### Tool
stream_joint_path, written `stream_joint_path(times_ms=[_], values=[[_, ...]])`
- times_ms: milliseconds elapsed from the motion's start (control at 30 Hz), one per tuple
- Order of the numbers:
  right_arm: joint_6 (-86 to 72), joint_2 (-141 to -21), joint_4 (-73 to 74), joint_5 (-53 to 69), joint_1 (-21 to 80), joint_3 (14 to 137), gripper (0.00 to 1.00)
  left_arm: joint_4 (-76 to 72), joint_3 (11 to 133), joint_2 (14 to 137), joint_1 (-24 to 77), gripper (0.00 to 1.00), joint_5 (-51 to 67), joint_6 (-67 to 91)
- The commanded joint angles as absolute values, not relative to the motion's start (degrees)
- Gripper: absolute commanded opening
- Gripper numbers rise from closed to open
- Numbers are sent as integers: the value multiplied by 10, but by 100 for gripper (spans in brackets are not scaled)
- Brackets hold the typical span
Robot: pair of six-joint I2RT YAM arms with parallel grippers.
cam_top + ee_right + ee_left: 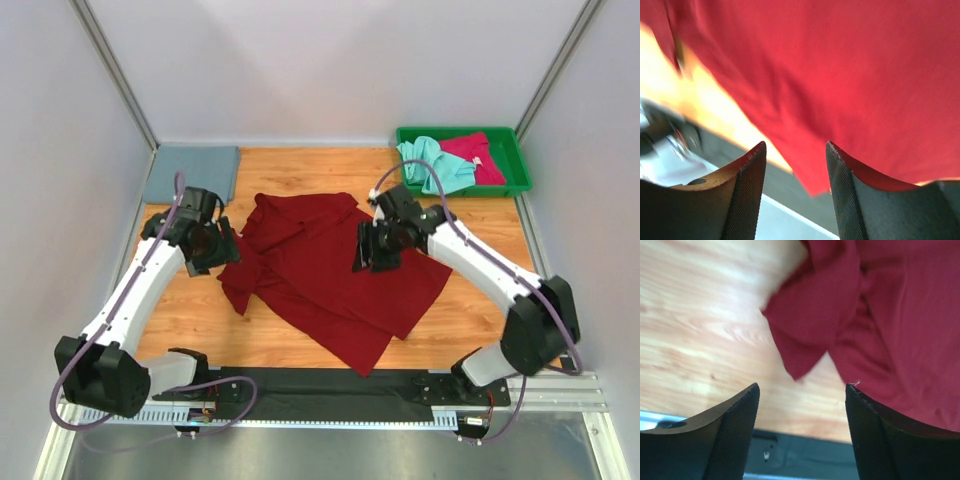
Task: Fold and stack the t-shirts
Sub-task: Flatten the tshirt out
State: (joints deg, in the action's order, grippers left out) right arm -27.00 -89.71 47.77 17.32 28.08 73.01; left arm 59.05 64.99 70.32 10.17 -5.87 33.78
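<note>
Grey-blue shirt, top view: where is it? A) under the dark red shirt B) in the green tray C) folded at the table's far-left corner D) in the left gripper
C: the grey-blue shirt lies folded flat in the far-left corner, apart from the dark red shirt and the green tray.

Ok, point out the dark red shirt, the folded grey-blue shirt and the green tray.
dark red t-shirt [330, 270], top external view, middle of the spread cloth.
grey-blue t-shirt [192, 172], top external view, centre of the folded top face.
green tray [505, 190], top external view, near rim.
</note>
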Motion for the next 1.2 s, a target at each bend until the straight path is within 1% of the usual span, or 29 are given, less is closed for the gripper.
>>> stream_joint_path(times_ms=[0,67,100,133,233,267,300,333,400,567,767,1000,1133,1167], values=[[-281,-820,497,121,356,629,53,627,616,704,164,75,-46,398],[-329,-767,478,123,395,586,53,647,612,720,209,74,-66,425],[-348,-750,467,124,407,540,53,650,608,735,226,74,-81,433],[-365,-719,441,127,417,520,53,650,602,743,244,74,-94,449],[-438,-675,389,150,437,441,53,630,570,770,282,73,-119,474],[-451,-665,382,149,446,429,53,619,563,778,293,71,-133,478],[-469,-647,372,144,451,411,53,598,558,798,297,63,-134,476],[-475,-639,369,143,453,404,52,596,554,808,301,61,-143,482],[-491,-615,368,137,460,389,52,592,554,841,309,51,-170,483],[-518,-557,374,125,466,352,50,560,541,869,327,49,-196,483],[-554,-532,357,130,472,308,50,551,540,899,328,49,-214,479],[-570,-543,340,122,484,300,50,524,519,921,330,42,-200,470],[-588,-557,324,113,493,287,50,519,518,937,329,32,-210,464],[-592,-566,320,110,496,284,50,517,518,938,329,27,-213,462]])
